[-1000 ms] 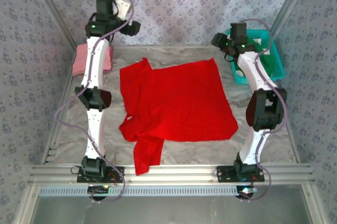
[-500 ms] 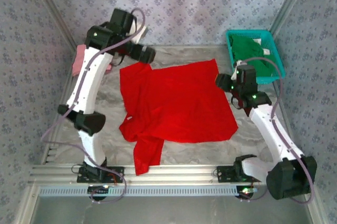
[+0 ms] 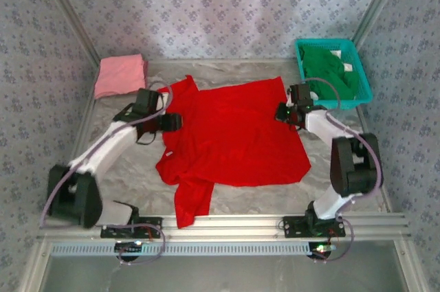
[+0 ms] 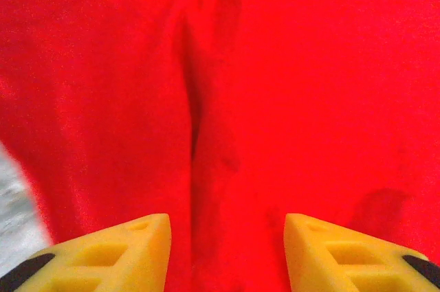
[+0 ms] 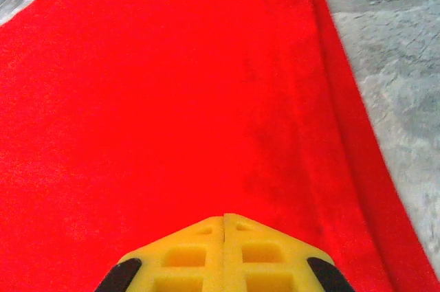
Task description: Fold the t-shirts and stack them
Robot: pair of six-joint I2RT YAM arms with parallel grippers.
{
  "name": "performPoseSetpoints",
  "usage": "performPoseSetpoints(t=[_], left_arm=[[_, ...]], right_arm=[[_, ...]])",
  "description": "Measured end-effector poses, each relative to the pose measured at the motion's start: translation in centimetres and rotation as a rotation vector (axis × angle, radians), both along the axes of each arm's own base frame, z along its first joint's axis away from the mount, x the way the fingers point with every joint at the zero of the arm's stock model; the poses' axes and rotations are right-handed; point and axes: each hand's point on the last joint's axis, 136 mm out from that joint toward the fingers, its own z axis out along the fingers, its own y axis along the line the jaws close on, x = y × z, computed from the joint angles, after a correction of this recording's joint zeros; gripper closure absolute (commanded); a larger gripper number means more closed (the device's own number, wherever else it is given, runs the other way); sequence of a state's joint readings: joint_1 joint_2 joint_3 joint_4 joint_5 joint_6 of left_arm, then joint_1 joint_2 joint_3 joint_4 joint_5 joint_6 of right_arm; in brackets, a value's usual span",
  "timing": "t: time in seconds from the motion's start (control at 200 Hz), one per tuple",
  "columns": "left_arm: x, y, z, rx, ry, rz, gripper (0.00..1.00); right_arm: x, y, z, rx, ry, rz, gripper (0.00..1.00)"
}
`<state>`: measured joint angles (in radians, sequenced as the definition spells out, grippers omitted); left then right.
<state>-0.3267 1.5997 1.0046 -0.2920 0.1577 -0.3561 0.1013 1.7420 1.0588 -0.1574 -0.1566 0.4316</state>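
- The red t-shirt lies spread on the table, one sleeve trailing off its near-left corner.
- The left gripper has dropped from its raised pose onto the shirt's left edge. Its fingers have narrowed but are still apart, astride a ridge of cloth.
- The right gripper has come down to the shirt's far-right edge and its fingers have closed together. I cannot tell whether cloth is pinched.
- Both arms look set for the first fold.
- The folded pink t-shirt sits beyond the red shirt's far-left corner.
- The green t-shirt fills the teal mesh basket beyond its far-right corner.
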Motion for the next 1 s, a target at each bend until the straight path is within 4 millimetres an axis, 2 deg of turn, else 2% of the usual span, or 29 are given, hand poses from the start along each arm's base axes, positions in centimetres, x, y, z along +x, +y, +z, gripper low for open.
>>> performPoseSetpoints(t=[0.075,0.185,0.385,0.605,0.784,0.894,0.999], left_arm=[[0.7,-1.1,-2.5,0.001,0.028,0.002,0.57],[1.5,-2.9,-3.9,-0.01,0.035,0.001,0.57],[4.8,-3.9,-4.0,-0.021,-0.001,0.036,0.58],[10.8,-5.7,-3.8,-0.03,-0.039,0.048,0.57],[14.8,-6.4,-3.4,-0.029,-0.073,0.048,0.56],[17.6,-6.0,-2.2,-0.018,-0.107,0.048,0.55],[19.8,-5.6,0.2,-0.007,-0.157,0.043,0.52]], right_arm=[[0.3,-0.7,-2.1,0.016,0.041,-0.031,1.0],[-0.1,-0.6,-4.8,0.026,0.109,-0.046,1.0],[0.9,0.2,-4.6,0.055,0.091,-0.056,1.0],[0.9,0.4,-4.6,0.084,0.089,-0.068,1.0],[0.4,1.1,-4.0,0.142,0.072,-0.041,1.0],[0.7,1.8,-2.4,0.181,0.03,-0.018,1.0],[0.9,2.2,-0.8,0.205,-0.011,0.004,1.0]])
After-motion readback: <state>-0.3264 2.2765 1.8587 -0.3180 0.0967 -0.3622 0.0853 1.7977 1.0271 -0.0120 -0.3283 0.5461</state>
